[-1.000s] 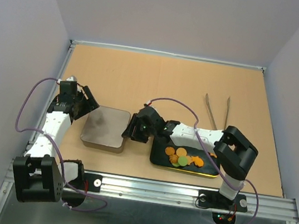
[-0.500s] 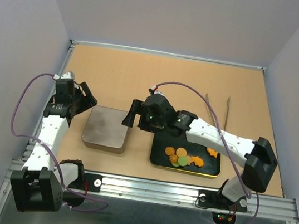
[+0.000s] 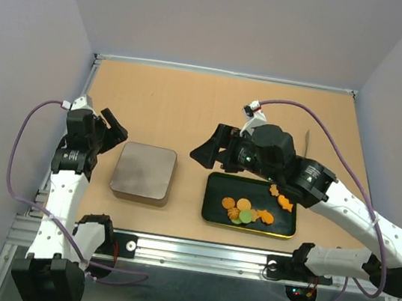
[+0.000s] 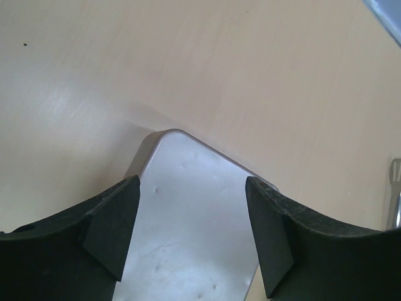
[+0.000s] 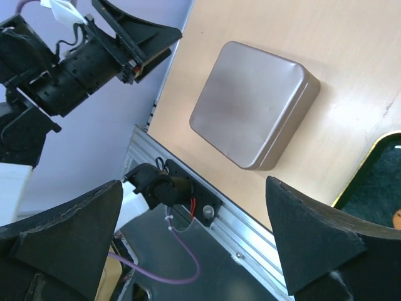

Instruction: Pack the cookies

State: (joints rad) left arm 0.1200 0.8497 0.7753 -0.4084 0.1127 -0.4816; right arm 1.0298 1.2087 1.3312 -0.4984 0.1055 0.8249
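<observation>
The cookies [image 3: 243, 211] lie in a low pile in a black tray [image 3: 218, 187] with a gold rim; several are round and orange, tan or green, and orange fish-shaped ones [image 3: 283, 201] lie to their right. A square metal tin [image 3: 143, 173] sits upside down to the tray's left. My left gripper [image 3: 115, 135] hovers open just off the tin's left edge, and in the left wrist view the tin [image 4: 188, 207] fills the gap below the open left gripper [image 4: 191, 235]. My right gripper [image 3: 207, 148] hangs wide open above the table between tin and tray, holding nothing.
Metal tweezers [image 3: 306, 140] lie at the back right, mostly hidden by the right arm. In the right wrist view the tin [image 5: 250, 113], the aluminium front rail [image 5: 207, 213] and a corner of the tray [image 5: 383, 179] show below the right gripper [image 5: 194, 241].
The right gripper has let go at the tin's right edge, opened wide and risen up and to the right. The left gripper has risen a little, still just off the tin's left edge.
</observation>
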